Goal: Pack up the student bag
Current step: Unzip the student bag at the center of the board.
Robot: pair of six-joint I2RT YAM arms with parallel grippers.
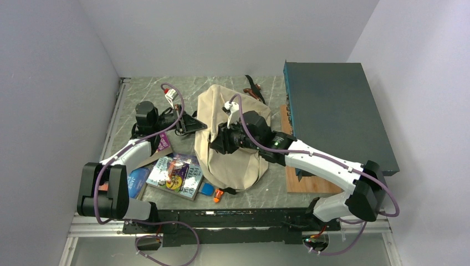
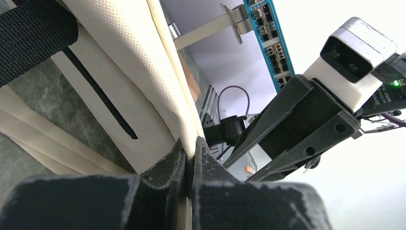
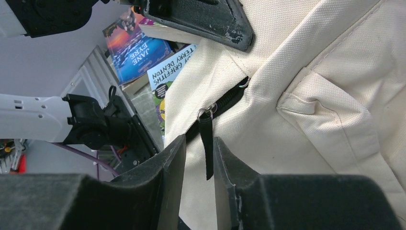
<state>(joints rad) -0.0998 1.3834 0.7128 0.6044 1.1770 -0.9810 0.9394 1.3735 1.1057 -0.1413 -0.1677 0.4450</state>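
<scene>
Student bag [image 1: 233,169] lies flat beneath the right gripper [image 3: 198,143], its long axis running from the arm bases toward the far wall, strap end farthest. The right jaws stand slightly apart, astride the black zip pull [image 3: 207,153]. The left gripper [image 2: 190,146] is clamped on the bag's side seam. Bag interior hidden; books [image 1: 176,174] lie outside it, base-side of the left gripper.
</scene>
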